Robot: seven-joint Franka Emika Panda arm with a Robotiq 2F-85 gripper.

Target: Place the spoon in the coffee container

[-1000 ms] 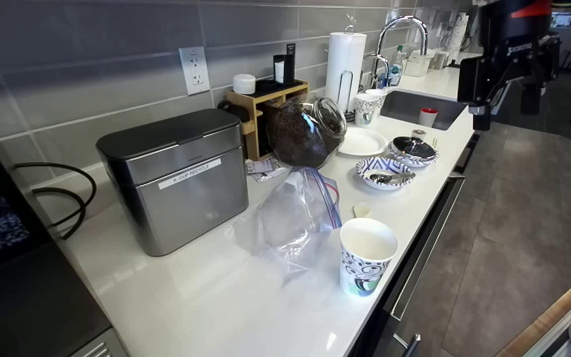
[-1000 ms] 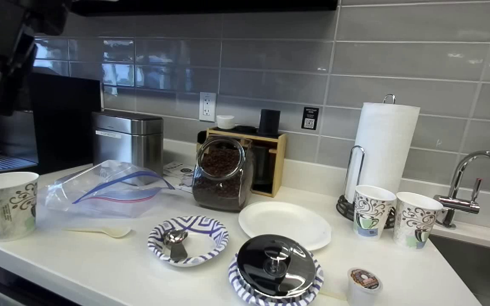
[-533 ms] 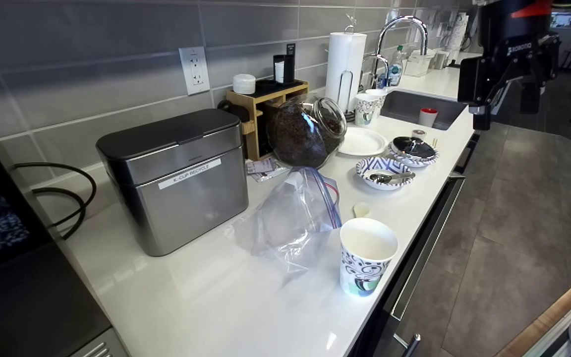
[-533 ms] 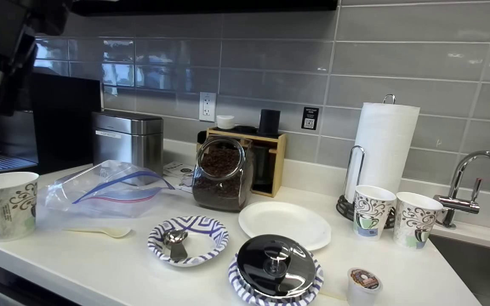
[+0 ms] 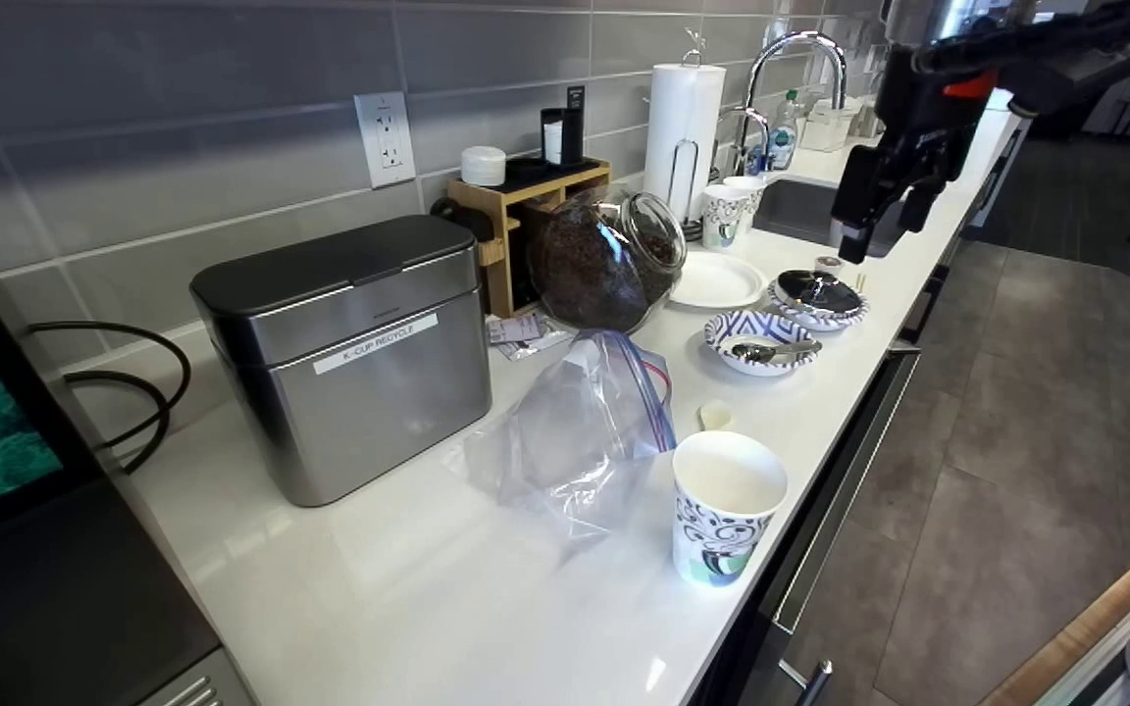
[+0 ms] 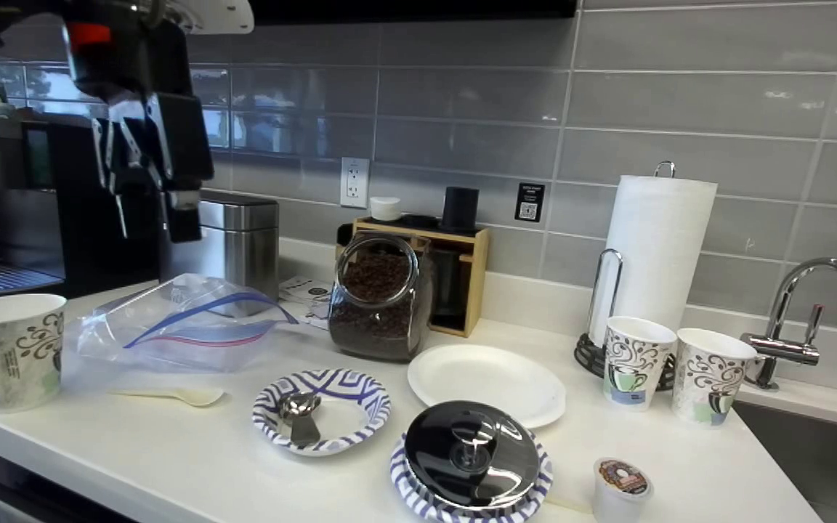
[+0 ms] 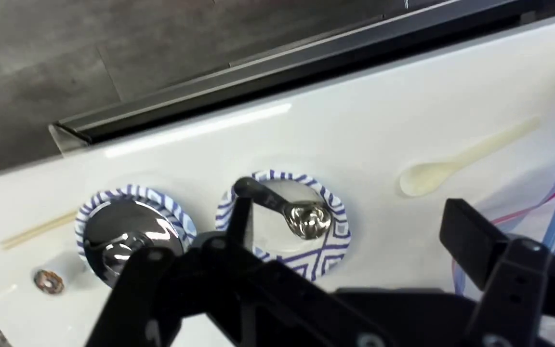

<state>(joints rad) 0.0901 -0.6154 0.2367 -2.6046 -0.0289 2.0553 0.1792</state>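
The silvery spoon, with a round bowl and a grey handle, lies in a blue-and-white patterned paper bowl [image 7: 334,250]. The spoon shows in the wrist view [image 7: 308,220] and in both exterior views [image 5: 776,350] [image 6: 301,415]. The coffee container, a rounded glass jar of dark beans, stands by the wooden shelf in both exterior views [image 5: 585,265] [image 6: 375,330]; its round mouth faces the counter front. It is out of the wrist view. My gripper [image 7: 354,224] is open and empty, high above the counter [image 5: 884,232] [image 6: 158,226]. In the wrist view the spoon lies between its fingers, nearer the left one.
A pale plastic spoon [image 7: 427,178], a clear zip bag [image 6: 186,327] and a patterned cup [image 5: 727,510] lie to one side. A black knobbed lid [image 6: 471,454] rests on another patterned bowl. A white plate [image 6: 491,381], a pod [image 6: 622,487] and a steel bin [image 5: 379,373] stand nearby.
In the last half second my gripper has swung in over the counter from the picture's edge, leftward in an exterior view and rightward in another. The spoon and jar have not moved.
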